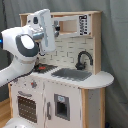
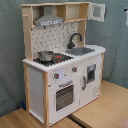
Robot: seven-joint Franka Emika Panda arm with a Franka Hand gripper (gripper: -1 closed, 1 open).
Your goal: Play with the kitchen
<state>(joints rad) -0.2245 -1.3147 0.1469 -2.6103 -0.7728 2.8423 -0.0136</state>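
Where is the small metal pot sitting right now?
In the second exterior view the metal pot sits on the stove, on the second exterior view's left of the sink, below the grey hood.

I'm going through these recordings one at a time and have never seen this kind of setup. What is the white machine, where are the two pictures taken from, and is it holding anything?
The white machine is a robot arm, built of jointed white segments. It shows clearly only in the first exterior view, where it fills that view's left side and hides the stove area behind it. Its gripper cannot be made out there, so I cannot say whether it holds anything.

Both cameras stand off the arm and look at the same toy play kitchen; the second exterior view sees it from another angle, with only a small bit of the arm at the upper right edge.

On the counter in the second exterior view: a small metal pot on the stove, then the sink with a black faucet behind it. Above hangs a grey hood; below are an oven door and knobs.
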